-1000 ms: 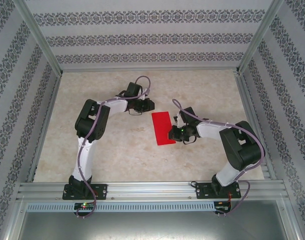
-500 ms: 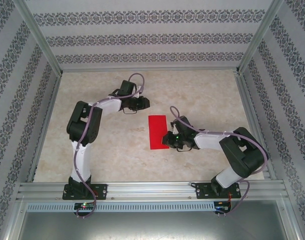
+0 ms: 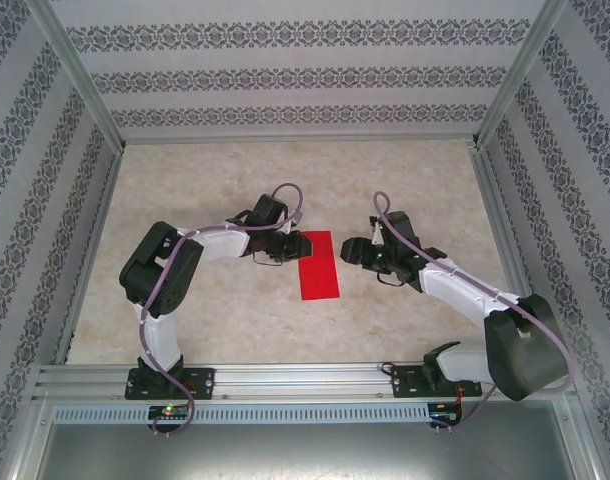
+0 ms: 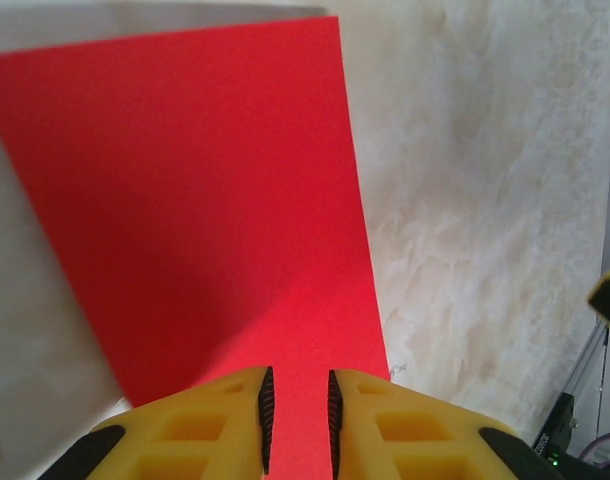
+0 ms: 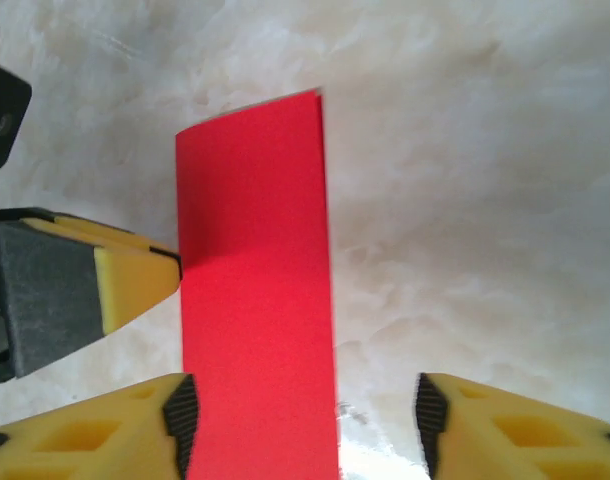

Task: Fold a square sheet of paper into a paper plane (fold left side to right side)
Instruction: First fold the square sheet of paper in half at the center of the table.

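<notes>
The square sheet of paper (image 3: 318,265) lies flat on the table as a narrow red rectangle, folded in half, with only red showing. My left gripper (image 3: 297,246) sits at its upper left edge. In the left wrist view the left gripper (image 4: 298,385) hovers over the paper (image 4: 205,200), its jaws a narrow gap apart with nothing between them. My right gripper (image 3: 352,250) stands just right of the sheet. In the right wrist view the right gripper (image 5: 305,400) is wide open, spanning the paper (image 5: 253,260) and bare table. The left fingertip (image 5: 135,285) meets the sheet's edge there.
The marbled tabletop (image 3: 205,310) is fenced by metal rails (image 3: 305,378) in front and patterned walls on the other sides. Free room lies left, right and behind the paper.
The right gripper let go of the paper's lower right edge, opened wide and drew back up and right. The left gripper came down to the sheet's left edge.
</notes>
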Action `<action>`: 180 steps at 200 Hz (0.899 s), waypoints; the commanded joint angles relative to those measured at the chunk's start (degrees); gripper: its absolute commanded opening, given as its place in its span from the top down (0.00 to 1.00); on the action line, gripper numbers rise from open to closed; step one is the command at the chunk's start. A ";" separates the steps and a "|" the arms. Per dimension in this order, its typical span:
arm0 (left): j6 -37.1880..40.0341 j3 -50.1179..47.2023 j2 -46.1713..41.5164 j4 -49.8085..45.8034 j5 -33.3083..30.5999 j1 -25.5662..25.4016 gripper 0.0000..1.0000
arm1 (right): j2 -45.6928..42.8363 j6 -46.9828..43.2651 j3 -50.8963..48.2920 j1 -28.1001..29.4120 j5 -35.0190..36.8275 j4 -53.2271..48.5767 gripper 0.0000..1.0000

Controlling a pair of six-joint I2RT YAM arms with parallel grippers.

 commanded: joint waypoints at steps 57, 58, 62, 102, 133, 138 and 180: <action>-2.01 -1.22 -1.77 -1.04 -5.42 0.03 0.76 | -1.68 -3.00 -2.34 -1.64 -4.05 -0.69 0.05; -1.98 -1.28 -1.77 -1.02 -5.38 0.03 0.76 | -1.68 -3.03 -2.34 -1.67 -4.05 -0.73 0.04; -1.92 -1.35 -1.84 -1.24 -5.32 0.00 0.76 | -1.68 -2.98 -2.42 -1.76 -3.98 -0.71 0.03; -1.28 -1.26 -1.10 -2.32 -4.60 -0.11 0.76 | -0.43 -2.98 -1.51 -2.36 -5.78 -0.63 0.02; 0.07 -0.52 -0.58 -5.17 -6.20 -0.06 0.76 | 0.73 -2.52 -1.22 -2.32 -6.32 -0.24 0.02; 0.13 -0.42 -0.39 -5.43 -6.26 -0.07 0.76 | 0.93 -2.49 -1.20 -2.32 -6.48 -0.18 0.02; 1.25 -0.44 -0.06 -7.24 -7.40 -0.08 0.78 | 1.74 -2.06 -0.33 -2.32 -7.65 -2.65 0.02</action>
